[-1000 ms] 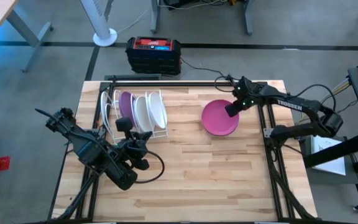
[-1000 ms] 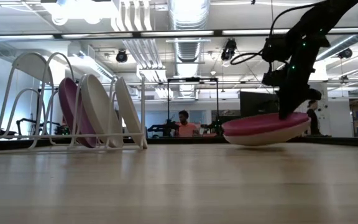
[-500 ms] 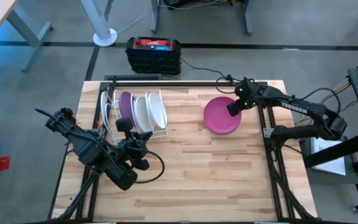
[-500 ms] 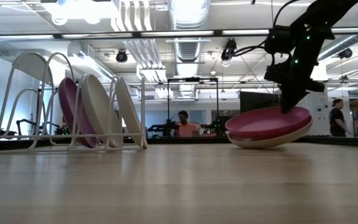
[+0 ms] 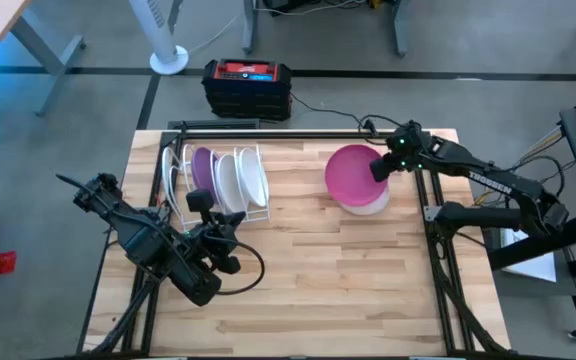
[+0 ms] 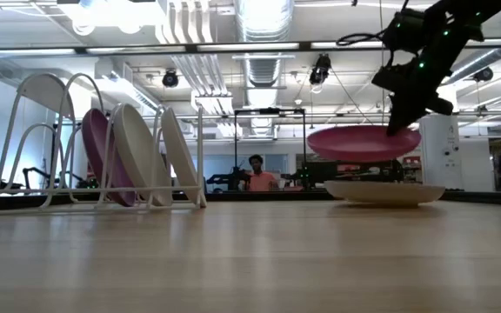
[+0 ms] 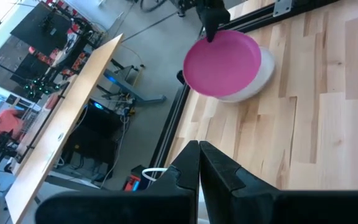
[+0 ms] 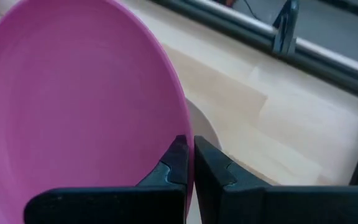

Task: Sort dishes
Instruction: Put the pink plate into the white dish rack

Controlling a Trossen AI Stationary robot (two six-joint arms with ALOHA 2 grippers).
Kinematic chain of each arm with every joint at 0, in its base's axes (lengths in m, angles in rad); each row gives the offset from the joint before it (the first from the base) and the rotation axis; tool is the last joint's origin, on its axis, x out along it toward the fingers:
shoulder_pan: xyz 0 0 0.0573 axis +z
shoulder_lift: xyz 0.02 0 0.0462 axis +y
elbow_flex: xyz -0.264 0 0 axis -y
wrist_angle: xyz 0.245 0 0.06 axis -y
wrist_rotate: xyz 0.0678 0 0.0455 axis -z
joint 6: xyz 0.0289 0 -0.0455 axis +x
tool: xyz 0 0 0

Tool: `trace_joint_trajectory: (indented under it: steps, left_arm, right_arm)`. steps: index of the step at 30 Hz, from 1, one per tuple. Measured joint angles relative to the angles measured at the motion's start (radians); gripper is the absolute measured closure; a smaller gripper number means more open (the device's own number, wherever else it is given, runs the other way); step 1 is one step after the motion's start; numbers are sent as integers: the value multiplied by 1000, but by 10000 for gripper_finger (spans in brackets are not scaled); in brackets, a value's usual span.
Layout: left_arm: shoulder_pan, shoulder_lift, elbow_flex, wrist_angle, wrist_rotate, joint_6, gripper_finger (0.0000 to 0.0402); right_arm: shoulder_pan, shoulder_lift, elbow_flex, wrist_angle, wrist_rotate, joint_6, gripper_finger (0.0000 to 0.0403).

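Overhead, the counter (image 5: pixel 318 270) has wide bare wood in front; the right pincer (image 5: pixel 380 170) near the far right edge clamps the rim of a magenta plate (image 5: pixel 353 173) above a white plate (image 5: pixel 368 204). The wire rack (image 5: pixel 218 183) holds 1 purple dish (image 5: pixel 202 168) and 2 white dishes (image 5: pixel 241 180). The left pincer (image 5: pixel 200 205) waits beside the rack, fingers together, holding nothing. Level with the counter, the magenta plate (image 6: pixel 362 143) hangs clear above the white plate (image 6: pixel 384 192). From the right wrist, the fingers (image 8: pixel 211 167) pinch the plate's rim (image 8: pixel 180 124).
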State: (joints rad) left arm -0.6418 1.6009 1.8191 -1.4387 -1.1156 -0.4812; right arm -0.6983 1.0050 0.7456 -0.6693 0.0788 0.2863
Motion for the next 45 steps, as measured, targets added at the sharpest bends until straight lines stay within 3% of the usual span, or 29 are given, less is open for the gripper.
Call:
trace_joint_trajectory:
  steps: [4,10,22,25,27,30,32,34,39,45]
  left_arm:
    - [0,0,0,7,0,-5,401]
    - [0,0,0,49,52,-14,401]
    - [-36,89,-8,332,320,155,401]
    - [-84,117,-7,404,356,166,401]
    - [-119,131,-5,446,324,144,401]
    - [-161,154,-4,444,131,21,401]
    - [-172,173,-4,412,-57,-139,401]
    - [-174,184,-4,373,-163,-289,401]
    - [-145,222,-4,322,-176,-444,401]
    - [-87,269,-3,322,-60,-476,352]
  right_arm:
    - [4,-67,0,18,-18,-15,403]
    - [62,-177,-12,146,-143,-58,403]
    - [415,-222,-125,566,-145,-133,403]
    - [530,-210,-149,645,-67,-167,403]
    - [609,-198,-164,695,14,-200,403]
    - [725,-163,-181,791,172,-250,403]
    - [792,-135,-183,836,297,-273,403]
    - [846,-108,-181,860,410,-291,403]
    - [939,-49,-179,933,583,-323,403]
    - [1016,16,-179,1068,611,-398,403]
